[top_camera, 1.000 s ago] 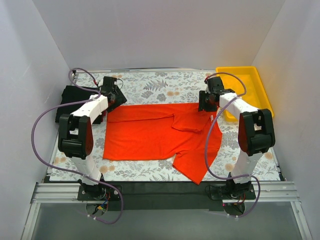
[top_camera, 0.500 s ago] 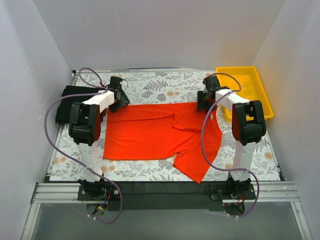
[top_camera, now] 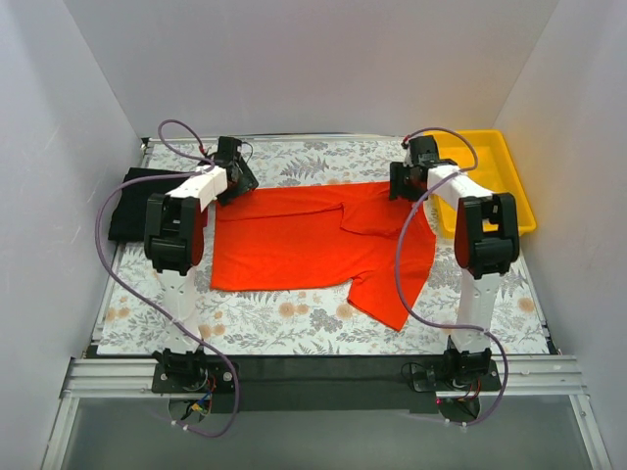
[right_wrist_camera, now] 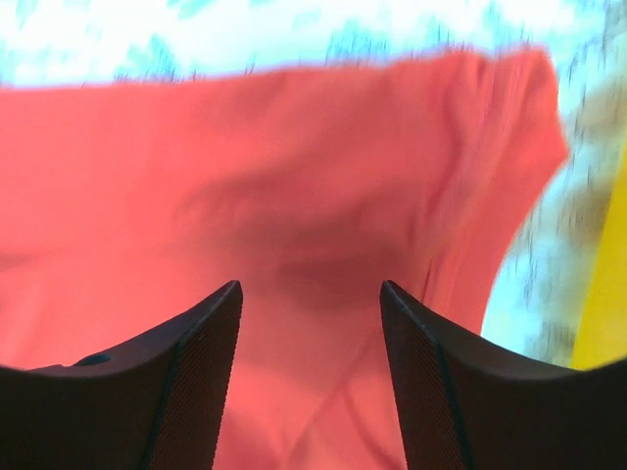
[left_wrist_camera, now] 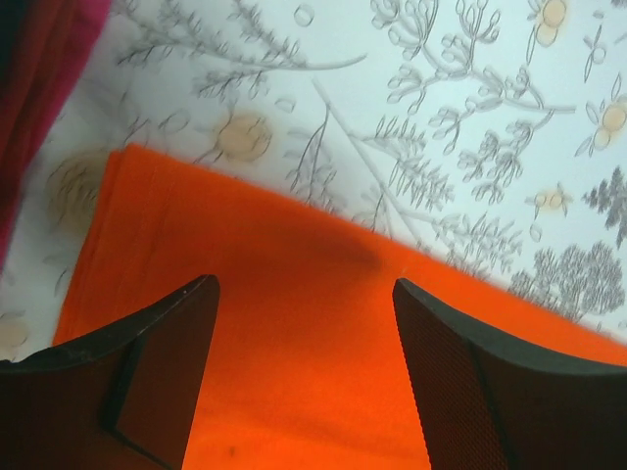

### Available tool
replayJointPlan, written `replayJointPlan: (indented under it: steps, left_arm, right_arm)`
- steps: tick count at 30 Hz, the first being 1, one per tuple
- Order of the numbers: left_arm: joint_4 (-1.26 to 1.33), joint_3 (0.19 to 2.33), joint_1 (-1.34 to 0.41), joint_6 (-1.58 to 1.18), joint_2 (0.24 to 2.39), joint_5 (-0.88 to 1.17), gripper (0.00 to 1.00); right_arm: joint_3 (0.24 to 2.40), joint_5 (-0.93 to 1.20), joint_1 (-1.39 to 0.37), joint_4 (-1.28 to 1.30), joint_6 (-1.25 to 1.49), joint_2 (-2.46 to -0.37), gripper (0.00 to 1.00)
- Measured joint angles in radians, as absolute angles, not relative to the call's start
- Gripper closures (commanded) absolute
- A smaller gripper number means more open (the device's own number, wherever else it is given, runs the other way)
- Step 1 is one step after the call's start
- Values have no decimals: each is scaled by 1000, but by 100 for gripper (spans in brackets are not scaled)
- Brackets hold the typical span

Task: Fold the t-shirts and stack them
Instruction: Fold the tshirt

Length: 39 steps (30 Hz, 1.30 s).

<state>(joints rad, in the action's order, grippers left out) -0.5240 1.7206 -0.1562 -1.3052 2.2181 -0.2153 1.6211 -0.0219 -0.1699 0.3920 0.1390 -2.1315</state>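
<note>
Overhead and wrist views, read from the near edge outward. The flower-printed counter (top_camera: 284, 328) carries the orange shirt (top_camera: 304, 245), which lies spread flat and sideways across the middle. One loose sleeve (top_camera: 380, 294) points toward the arm bases, and a smaller flap is doubled onto the body near the right side. Both arms reach over the shirt to its far edge. The left end effector (left_wrist_camera: 304, 289) stands over the far left corner with its jaws apart and nothing between them. The corner lies flat on the counter below, and whether the fingertips touch the cloth cannot be told. The right end effector (right_wrist_camera: 311, 289) stands likewise over the far right corner, jaws apart and empty; this view is blurred, but orange cloth fills the gap between the fingers. Beyond the left corner, a strip of dark red cloth (left_wrist_camera: 34, 88) shows at the edge of the left wrist view. A folded black shirt (top_camera: 127, 201) rests against the far left of the counter, apart from the orange one. The yellow tray (top_camera: 485, 162) sits at the far right, just beside the right arm. The step in hand appears to be the first fold of the orange shirt, with stacking already begun. The next move likely calls for both end effectors to leave the far edge and come back toward the near side. They would then need to fold the shirt evenly, so that the cloth doubles without skewing or bunching.
</note>
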Motion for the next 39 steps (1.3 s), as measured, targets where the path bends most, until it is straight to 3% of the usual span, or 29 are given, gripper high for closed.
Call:
replayJointPlan:
  steps: [4,9,11,13,16,23,39]
  left_arm:
    - [-544,1576,-159,-1309,2070,-196,31]
    - [-524,1353,-168,-1318,1737,-174,27]
    - [-508,1245,-179,-1316,1592,-167,23]
    - [-492,1137,-189,-1312,1470,-162,10]
    - [-491,989,-202,-1304,1341,-156,2]
    - [-481,725,-202,-1281,1134,-162,2]
    - [-403,694,-202,-1270,1108,-187,2]
  right_arm:
    - [1428,31,-170,363,183,-1931,30]
    - [1144,132,-170,236,247,-1639,20]
    - [1032,178,-168,157,271,-1562,18]
    - [942,215,-163,101,288,-1526,16]
    - [830,262,-153,31,305,-1515,15]
    - [749,349,-135,-118,336,-1525,14]
    - [749,438,-131,-313,389,-1656,14]
